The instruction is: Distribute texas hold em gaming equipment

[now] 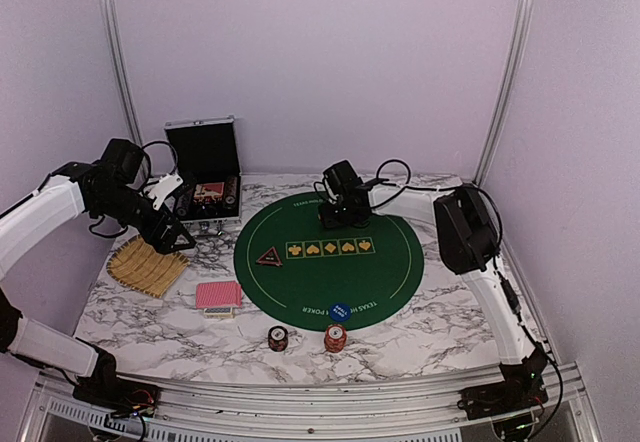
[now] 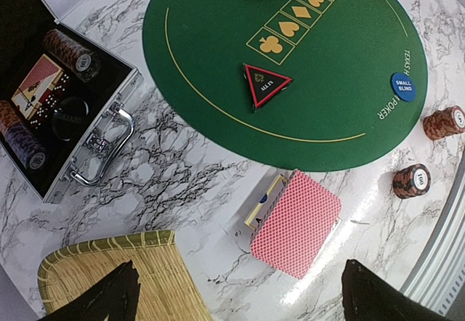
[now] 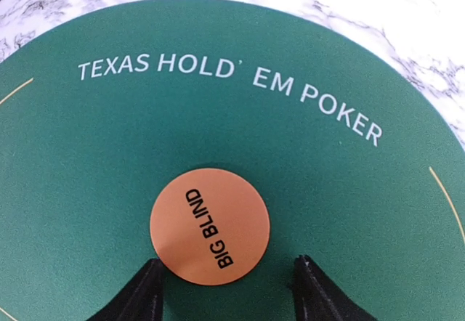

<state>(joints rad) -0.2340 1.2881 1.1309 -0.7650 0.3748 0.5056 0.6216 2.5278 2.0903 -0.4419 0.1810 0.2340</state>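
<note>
The orange disc (image 3: 210, 225) marked BIG BLIND lies flat on the green poker mat (image 3: 218, 118) near its far edge. My right gripper (image 3: 229, 292) stands open just in front of it; the left finger is at the disc's rim and the right finger is clear of it. My left gripper (image 2: 240, 292) hangs wide open and holds nothing, above the table between the straw tray (image 2: 116, 277) and the red-backed cards (image 2: 296, 223). On the mat lie a dark triangular marker (image 2: 265, 85) and a blue disc (image 2: 403, 86). Two chip stacks (image 2: 444, 123) (image 2: 411, 181) stand in front of the mat.
The open silver case (image 2: 109, 118) at the back left holds more chips and cards. The yellow tray (image 1: 148, 265) lies left of the mat (image 1: 330, 262), under the left arm. The right arm (image 1: 465, 227) reaches across the mat's right edge.
</note>
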